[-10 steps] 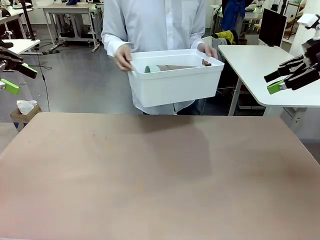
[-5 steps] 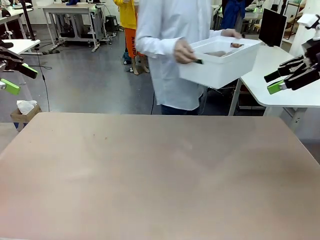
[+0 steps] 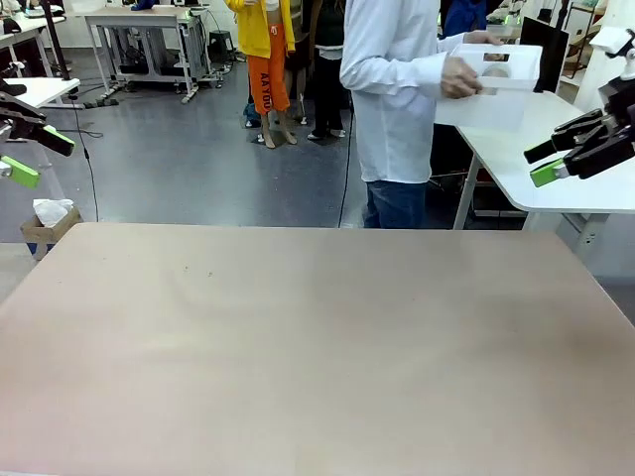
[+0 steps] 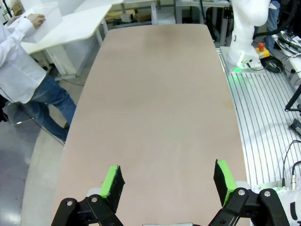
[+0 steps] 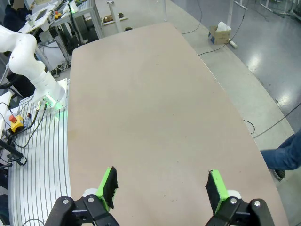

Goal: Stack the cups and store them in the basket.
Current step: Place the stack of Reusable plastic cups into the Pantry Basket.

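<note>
Off at two o'clock, the person's hands carry the basket to a side table, so my left claw and right claw hang released over the bare worktop, cups hidden inside

Robotics laboratory. A bare tan surface stands on a grey floor among white workbenches, a monitor, trailing cables, a white robot arm base and a grooved metal mounting plate.
</note>
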`<state>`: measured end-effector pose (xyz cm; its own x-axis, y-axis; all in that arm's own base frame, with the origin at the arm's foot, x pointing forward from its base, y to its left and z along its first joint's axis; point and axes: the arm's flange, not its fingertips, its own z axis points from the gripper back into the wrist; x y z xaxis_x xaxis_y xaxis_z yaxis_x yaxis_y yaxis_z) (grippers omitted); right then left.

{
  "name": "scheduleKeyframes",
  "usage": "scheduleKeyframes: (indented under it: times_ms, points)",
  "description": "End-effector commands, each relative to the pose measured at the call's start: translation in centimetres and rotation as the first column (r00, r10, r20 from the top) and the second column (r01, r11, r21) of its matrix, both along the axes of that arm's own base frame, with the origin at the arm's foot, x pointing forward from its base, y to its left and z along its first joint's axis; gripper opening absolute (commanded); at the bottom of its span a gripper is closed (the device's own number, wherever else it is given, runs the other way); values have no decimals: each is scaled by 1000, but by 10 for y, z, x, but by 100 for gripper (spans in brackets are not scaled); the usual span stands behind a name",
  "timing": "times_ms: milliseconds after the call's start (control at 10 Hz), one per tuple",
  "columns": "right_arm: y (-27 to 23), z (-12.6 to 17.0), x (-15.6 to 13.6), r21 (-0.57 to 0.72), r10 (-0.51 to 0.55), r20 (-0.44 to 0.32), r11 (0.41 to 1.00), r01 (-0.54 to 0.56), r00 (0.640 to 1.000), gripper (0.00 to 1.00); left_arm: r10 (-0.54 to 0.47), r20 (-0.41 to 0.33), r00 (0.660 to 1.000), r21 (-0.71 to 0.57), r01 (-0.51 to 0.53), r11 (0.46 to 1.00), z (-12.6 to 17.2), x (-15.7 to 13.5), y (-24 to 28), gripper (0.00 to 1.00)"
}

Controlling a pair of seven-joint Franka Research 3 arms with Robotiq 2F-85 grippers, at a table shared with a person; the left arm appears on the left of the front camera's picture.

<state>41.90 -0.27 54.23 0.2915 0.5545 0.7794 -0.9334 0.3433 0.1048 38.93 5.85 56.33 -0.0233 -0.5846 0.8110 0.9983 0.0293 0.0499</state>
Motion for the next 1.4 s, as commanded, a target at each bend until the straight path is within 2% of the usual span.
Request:
scheduleKeyframes:
  times_ms: [0,1300]
  points:
    - [1,5,2,2,-7,-16,1000,7,1000,100,14,-2,1000,-10,-14,1000,1,-2,-3,100]
    - [1,5,2,2,-7,-16,1000,7,1000,100,14,-2,1000,-10,-14,1000,1,-2,-3,100]
